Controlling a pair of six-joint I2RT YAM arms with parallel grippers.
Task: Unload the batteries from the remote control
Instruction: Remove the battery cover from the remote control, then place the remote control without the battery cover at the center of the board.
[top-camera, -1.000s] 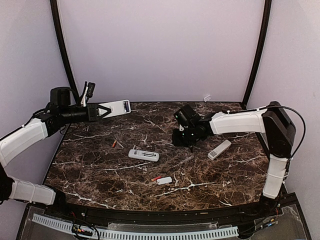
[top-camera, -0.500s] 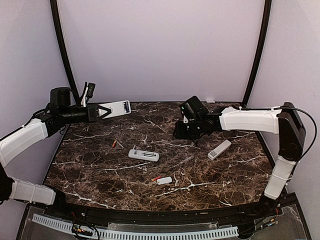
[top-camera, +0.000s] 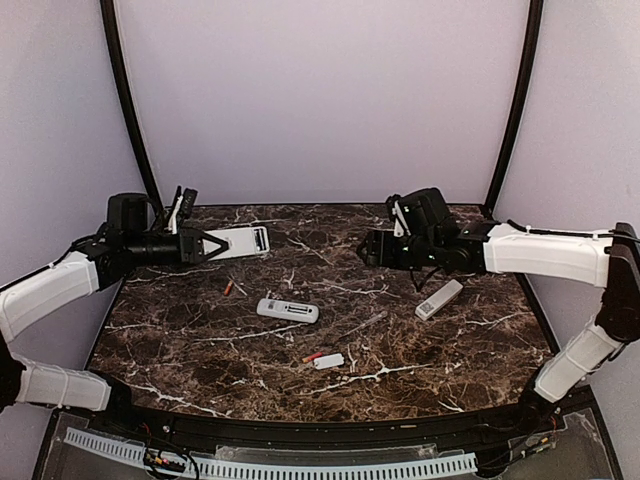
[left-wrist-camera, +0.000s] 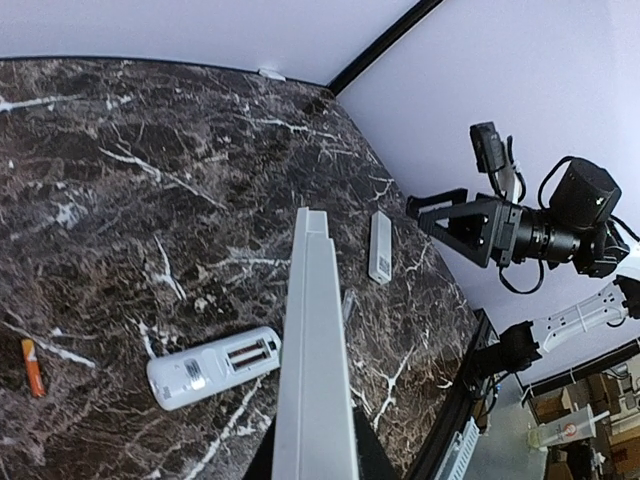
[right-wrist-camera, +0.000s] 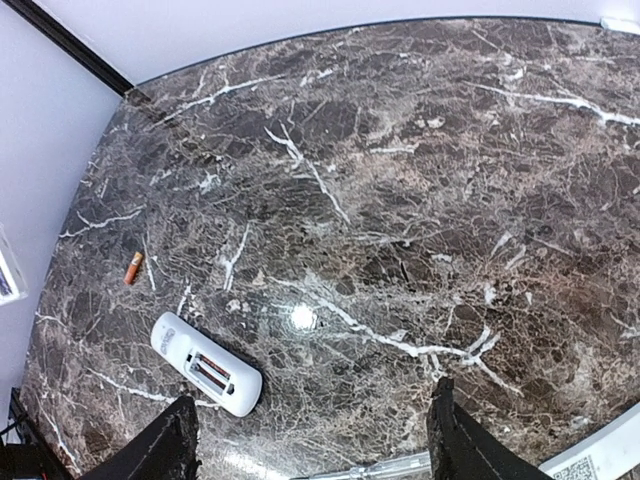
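Observation:
A white remote control (top-camera: 288, 311) lies mid-table with its back open and no batteries in the compartment. My left gripper (top-camera: 205, 243) is shut on a second white remote (top-camera: 238, 241) and holds it level above the table's left rear. From the left wrist view that held remote (left-wrist-camera: 316, 350) runs up the middle of the picture. A loose orange battery (top-camera: 229, 288) lies on the left. A red battery (top-camera: 313, 356) rests beside a small white cover (top-camera: 329, 361). My right gripper (top-camera: 372, 247) hovers open and empty above the rear middle, its fingers (right-wrist-camera: 170, 445) wide apart.
A third white remote (top-camera: 439, 299) lies at the right. A thin clear strip (top-camera: 365, 325) lies right of the open remote. A small white piece (left-wrist-camera: 270, 72) sits at the table's back edge. Black frame posts (top-camera: 515, 100) rise at both rear corners.
My right gripper has opened and drawn up and back to the right, away from the table surface. The left arm has dropped slightly, carrying its remote a little to the right.

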